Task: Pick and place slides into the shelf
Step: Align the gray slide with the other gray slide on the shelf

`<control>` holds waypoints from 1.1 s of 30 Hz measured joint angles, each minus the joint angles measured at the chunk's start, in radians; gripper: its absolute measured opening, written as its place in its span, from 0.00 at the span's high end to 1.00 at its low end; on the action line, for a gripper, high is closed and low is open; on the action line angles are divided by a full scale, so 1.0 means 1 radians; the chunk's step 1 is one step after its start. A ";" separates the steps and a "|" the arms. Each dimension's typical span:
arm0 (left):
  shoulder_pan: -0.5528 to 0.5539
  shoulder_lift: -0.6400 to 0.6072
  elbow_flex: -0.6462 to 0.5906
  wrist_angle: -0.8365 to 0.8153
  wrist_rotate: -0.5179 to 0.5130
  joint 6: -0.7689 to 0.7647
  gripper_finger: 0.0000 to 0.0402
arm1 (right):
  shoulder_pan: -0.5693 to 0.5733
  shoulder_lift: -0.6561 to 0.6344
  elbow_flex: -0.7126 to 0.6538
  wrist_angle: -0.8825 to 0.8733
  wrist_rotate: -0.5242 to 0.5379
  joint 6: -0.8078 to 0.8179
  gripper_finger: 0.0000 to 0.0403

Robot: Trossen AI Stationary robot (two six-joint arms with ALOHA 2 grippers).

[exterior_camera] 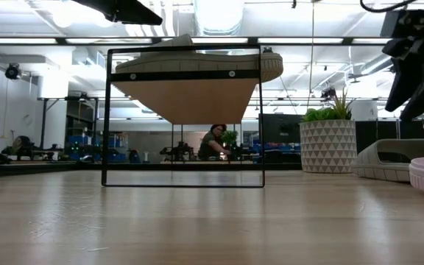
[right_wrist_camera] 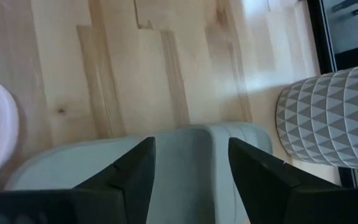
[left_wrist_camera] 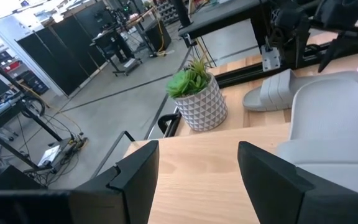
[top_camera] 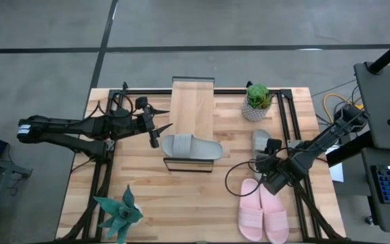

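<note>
One grey slide (top_camera: 191, 147) lies flat across the near end of the shelf's (top_camera: 192, 102) wood plank top; in the low view the grey slide (exterior_camera: 197, 62) sits on the black frame. My left gripper (top_camera: 162, 127) hovers open by the shelf's left side, its fingers level over the plank (left_wrist_camera: 197, 180), beside that slide (left_wrist_camera: 334, 137). The second grey slide (top_camera: 261, 141) rests sole-down on the table near the plant pot. My right gripper (right_wrist_camera: 191, 142) hangs open above it, clear of it in the low view (exterior_camera: 411, 81). The pink pair (top_camera: 263, 213) lies on the table's near right.
A white patterned pot with a green plant (top_camera: 256, 103) stands at the far right, close to the second grey slide. A teal spiky plant (top_camera: 119, 213) stands at the near left corner. Black frame rails (top_camera: 107, 169) run along the table's sides. People sit in the room beyond (exterior_camera: 216, 141).
</note>
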 joint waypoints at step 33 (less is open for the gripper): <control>0.000 0.021 -0.004 -0.007 0.000 0.000 0.49 | -0.206 0.000 -0.167 0.099 -0.006 0.060 0.76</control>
